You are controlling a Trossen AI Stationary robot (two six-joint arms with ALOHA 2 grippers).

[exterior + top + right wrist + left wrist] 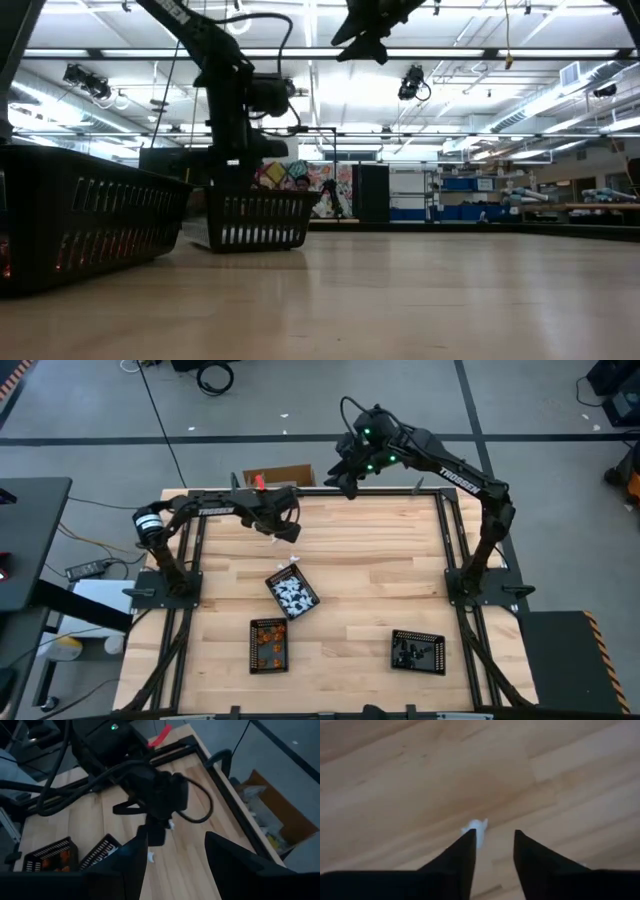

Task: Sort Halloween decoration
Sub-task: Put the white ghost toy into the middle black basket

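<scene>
Now the left end effector [492, 852], fingers parted, hangs beside a white piece [477, 827] on the tabletop [395, 780], seemingly lining up its pick; right end effector [175, 855] waits wide.

- Floor [300, 400]: grey concrete, with dark tape lines crossing it behind the table.
- Cables [212, 375] lie coiled on the floor at the far side.
- Cardboard box [283, 476] sits on the floor just behind the table's far edge.
- Black desk [25, 540] stands off the table's left side, with a power strip [88, 569] on the floor near it.
- Ceiling [480, 80]: long rows of strip lights, pipes and beams.
- Spotlights [412, 84] hang from the ceiling.
- Far end of the room: a dark cabinet [370, 192], blue shelving [410, 195], workbenches [590, 205] and a colourful poster [290, 175].
</scene>
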